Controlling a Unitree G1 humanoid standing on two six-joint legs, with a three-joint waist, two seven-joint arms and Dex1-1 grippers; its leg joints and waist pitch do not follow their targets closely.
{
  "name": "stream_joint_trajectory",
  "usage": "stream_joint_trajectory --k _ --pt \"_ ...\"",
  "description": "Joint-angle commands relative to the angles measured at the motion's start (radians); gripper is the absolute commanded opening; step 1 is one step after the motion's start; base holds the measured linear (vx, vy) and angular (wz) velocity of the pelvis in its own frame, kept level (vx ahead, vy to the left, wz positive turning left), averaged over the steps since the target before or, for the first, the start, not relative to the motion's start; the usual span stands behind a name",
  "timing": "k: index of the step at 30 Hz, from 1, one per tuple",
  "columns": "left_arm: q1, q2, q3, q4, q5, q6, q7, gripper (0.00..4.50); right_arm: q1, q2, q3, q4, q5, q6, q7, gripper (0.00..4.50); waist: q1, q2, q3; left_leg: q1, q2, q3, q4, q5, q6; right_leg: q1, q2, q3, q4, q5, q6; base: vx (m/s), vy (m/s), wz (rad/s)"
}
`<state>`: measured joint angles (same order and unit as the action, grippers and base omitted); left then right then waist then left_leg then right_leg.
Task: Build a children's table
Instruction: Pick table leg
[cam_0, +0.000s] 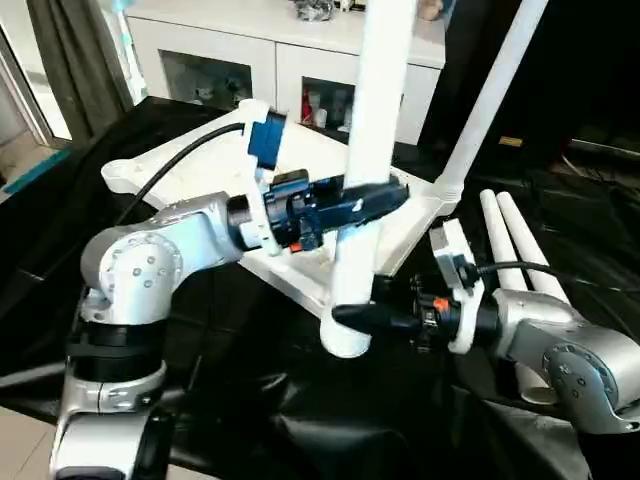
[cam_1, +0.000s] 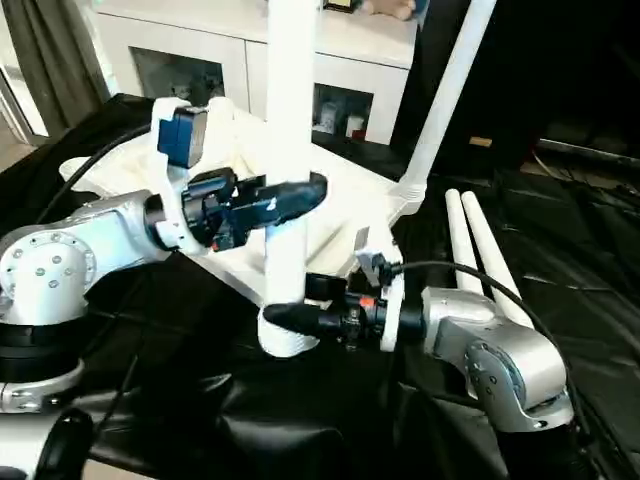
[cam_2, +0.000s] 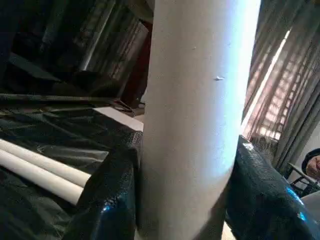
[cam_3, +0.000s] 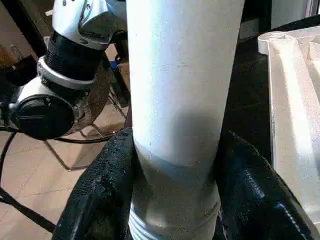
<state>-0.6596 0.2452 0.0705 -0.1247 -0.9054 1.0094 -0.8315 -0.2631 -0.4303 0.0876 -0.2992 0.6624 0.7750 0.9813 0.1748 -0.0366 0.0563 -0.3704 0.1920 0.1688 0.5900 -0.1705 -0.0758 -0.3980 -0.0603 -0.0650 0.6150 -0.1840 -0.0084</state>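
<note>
Left eye view: both grippers clamp one long white tubular plastic leg (cam_0: 375, 120) upright at the white ribbed tabletop's (cam_0: 200, 165) six o'clock corner, left gripper (cam_0: 375, 198) above right gripper (cam_0: 350, 317). One leg (cam_0: 490, 100) already stands at three o'clock; two spare legs (cam_0: 515, 250) lie beyond on black sheeting (cam_0: 300, 430), so roughly half remains.

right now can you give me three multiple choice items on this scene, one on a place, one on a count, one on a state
1. Where do the spare white tubular legs lie?
A. on the black cloth by the right arm
B. on the cabinet
C. across the tabletop

2. How many legs stand in the white ribbed plastic tabletop's right corner socket?
A. none
B. one
C. three

3. How is the upright white tubular leg held?
A. by neither gripper
B. left gripper alone
C. both, with the right gripper lower

Answers: A, two legs rest side by side there; B, one slanted leg rises from it; C, both pairs of fingers clasp the leg.
</note>
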Motion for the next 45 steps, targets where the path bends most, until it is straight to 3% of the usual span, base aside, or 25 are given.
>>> stream_joint_trajectory --k 1,7,8,10,12,15,17,18,20,25,27,30,35,45 --pt "0.001 -0.012 -0.021 0.003 -0.013 0.004 -0.009 1.98 0.007 -0.013 -0.01 0.011 -0.002 -0.014 -0.005 1.93 0.004 0.004 -0.067 0.01 0.034 -0.013 -0.067 -0.183 -0.023 0.049 -0.079 0.047 -0.075 -0.249 -0.12 0.0 0.0 0.0" --pt "-0.003 -0.03 -0.009 0.022 0.0 -0.01 0.03 1.95 0.013 -0.015 -0.004 0.006 -0.024 -0.044 -0.018 1.93 0.004 0.005 -0.067 0.009 0.034 -0.012 -0.067 -0.19 -0.026 0.051 -0.08 0.047 -0.075 -0.248 -0.128 0.0 0.0 0.0" --pt "-0.004 -0.034 -0.005 0.025 0.004 -0.015 0.043 1.95 0.009 -0.002 -0.004 0.018 -0.046 -0.062 -0.045 2.28 0.004 0.006 -0.067 0.01 0.034 -0.012 -0.067 -0.191 -0.026 0.05 -0.081 0.047 -0.076 -0.25 -0.127 0.0 0.0 0.0" --pt "-0.006 -0.043 0.001 0.032 0.014 -0.02 0.073 1.95 -0.001 0.025 -0.029 0.038 -0.025 -0.031 -0.084 2.63 0.003 0.005 -0.067 0.01 0.034 -0.013 -0.067 -0.196 -0.025 0.05 -0.08 0.046 -0.076 -0.254 -0.129 0.0 0.0 0.0" --pt "-0.008 -0.048 0.005 0.037 0.026 -0.032 0.096 1.95 -0.013 0.048 -0.047 0.052 -0.019 -0.021 -0.123 2.72 0.001 0.005 -0.066 0.011 0.032 -0.014 -0.068 -0.205 -0.028 0.049 -0.079 0.045 -0.079 -0.277 -0.124 0.0 0.0 0.0" --pt "-0.016 -0.062 0.002 0.049 0.089 -0.062 0.184 1.91 -0.037 0.067 -0.037 0.074 -0.091 -0.027 -0.222 3.06 -0.003 0.004 -0.065 0.013 0.033 -0.014 -0.07 -0.209 -0.043 0.046 -0.079 0.046 -0.083 -0.309 -0.096 0.0 0.0 0.0" --pt "-0.024 -0.068 0.001 0.055 0.133 -0.067 0.249 1.9 -0.047 0.089 -0.045 0.102 -0.102 -0.007 -0.275 3.09 -0.002 0.004 -0.066 0.013 0.033 -0.015 -0.071 -0.21 -0.046 0.047 -0.08 0.046 -0.082 -0.316 -0.089 0.0 0.0 0.0" --pt "-0.025 -0.068 0.001 0.055 0.134 -0.067 0.251 1.9 -0.047 0.09 -0.046 0.103 -0.102 -0.006 -0.276 3.1 -0.004 0.006 -0.066 0.015 0.034 -0.015 -0.071 -0.215 -0.046 0.044 -0.079 0.046 -0.083 -0.316 -0.09 0.0 0.0 0.0" --pt "-0.042 -0.09 0.016 0.075 0.183 -0.056 0.381 1.9 -0.056 0.109 -0.054 0.129 -0.104 0.013 -0.327 3.1 -0.002 0.005 -0.068 0.013 0.034 -0.015 -0.069 -0.201 -0.047 0.046 -0.078 0.047 -0.077 -0.269 -0.096 0.0 0.0 0.0" --pt "-0.041 -0.113 0.012 0.048 0.224 -0.061 0.47 1.88 -0.077 0.132 -0.071 0.14 -0.069 0.097 -0.378 3.1 -0.003 -0.005 -0.072 0.006 0.031 -0.013 -0.065 -0.14 -0.036 0.053 -0.077 0.046 -0.067 -0.173 -0.112 0.0 0.0 0.0" --pt "-0.041 -0.119 0.011 0.041 0.223 -0.057 0.478 1.87 -0.084 0.134 -0.073 0.144 -0.066 0.108 -0.384 3.1 -0.003 -0.004 -0.072 0.005 0.031 -0.013 -0.064 -0.131 -0.035 0.054 -0.078 0.047 -0.065 -0.163 -0.115 0.0 0.0 0.0" --pt "-0.045 -0.14 0.007 0.025 0.225 -0.05 0.508 1.87 -0.112 0.137 -0.063 0.167 -0.067 0.12 -0.397 3.1 -0.004 -0.01 -0.07 0.006 0.031 -0.01 -0.063 -0.137 -0.032 0.052 -0.08 0.047 -0.069 -0.191 -0.108 0.0 0.0 0.0" --pt "-0.049 -0.15 0.007 0.019 0.22 -0.046 0.524 1.86 -0.132 0.146 -0.047 0.179 -0.075 0.135 -0.403 3.1 -0.002 -0.008 -0.068 0.008 0.032 -0.011 -0.066 -0.151 -0.039 0.049 -0.079 0.047 -0.073 -0.219 -0.094 0.0 0.0 0.0" --pt "-0.049 -0.151 0.011 0.01 0.207 -0.033 0.524 1.86 -0.142 0.146 -0.024 0.181 -0.072 0.144 -0.383 2.28 -0.001 -0.01 -0.069 0.007 0.031 -0.011 -0.066 -0.148 -0.044 0.05 -0.08 0.047 -0.073 -0.222 -0.079 0.0 0.0 0.0"
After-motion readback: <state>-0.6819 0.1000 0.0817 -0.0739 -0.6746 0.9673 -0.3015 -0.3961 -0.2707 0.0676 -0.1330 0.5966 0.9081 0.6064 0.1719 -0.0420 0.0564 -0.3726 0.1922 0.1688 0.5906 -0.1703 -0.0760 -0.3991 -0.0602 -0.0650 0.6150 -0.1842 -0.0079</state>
